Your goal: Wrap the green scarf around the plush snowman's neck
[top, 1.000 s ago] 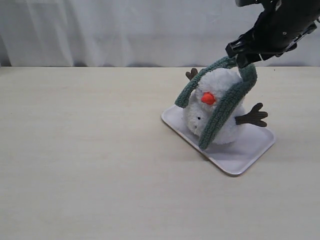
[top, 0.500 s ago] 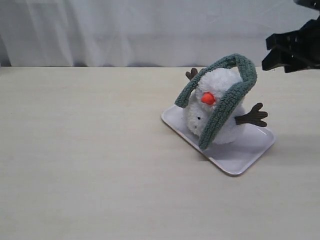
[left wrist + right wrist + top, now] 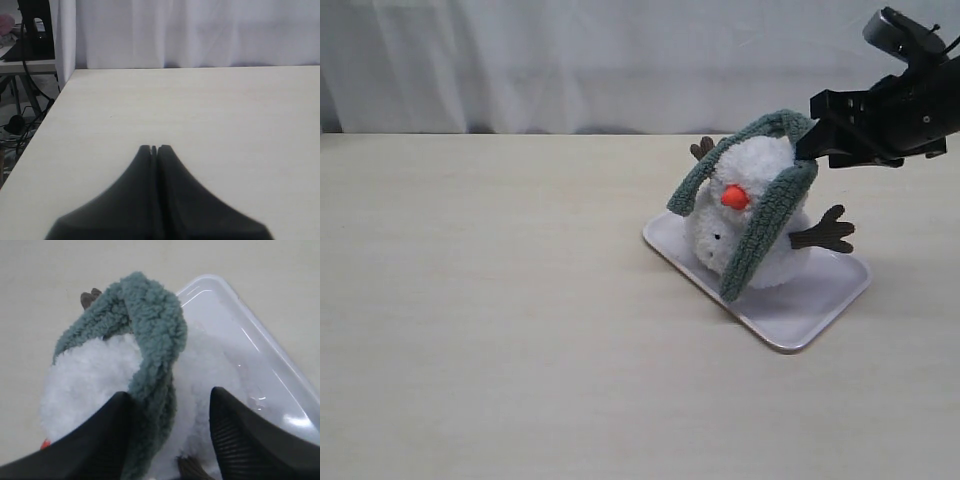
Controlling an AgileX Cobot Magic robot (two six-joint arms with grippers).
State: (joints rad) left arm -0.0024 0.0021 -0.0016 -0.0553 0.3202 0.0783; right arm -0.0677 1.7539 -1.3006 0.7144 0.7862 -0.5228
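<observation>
The plush snowman [image 3: 752, 215] leans on a white tray [image 3: 820, 300], its orange nose toward the camera. The green scarf [image 3: 768, 215] loops over the top of its head, one strip hanging down the front of the face, the other down the far left side. In the right wrist view the green scarf [image 3: 152, 340] arches over the white fluff of the plush snowman [image 3: 95, 380]. My right gripper [image 3: 815, 150] [image 3: 170, 395] is open, its fingers on either side of the scarf strip at the head's right side. My left gripper [image 3: 154, 148] is shut over bare table.
A white curtain hangs behind the table's far edge. The brown twig arm [image 3: 825, 232] sticks out to the right over the tray. The left wrist view shows the table's left edge [image 3: 50, 110] with cables and furniture beyond.
My right gripper let go of the scarf at the head's top, pulled away to the right, and has now come back in low beside the head, open.
</observation>
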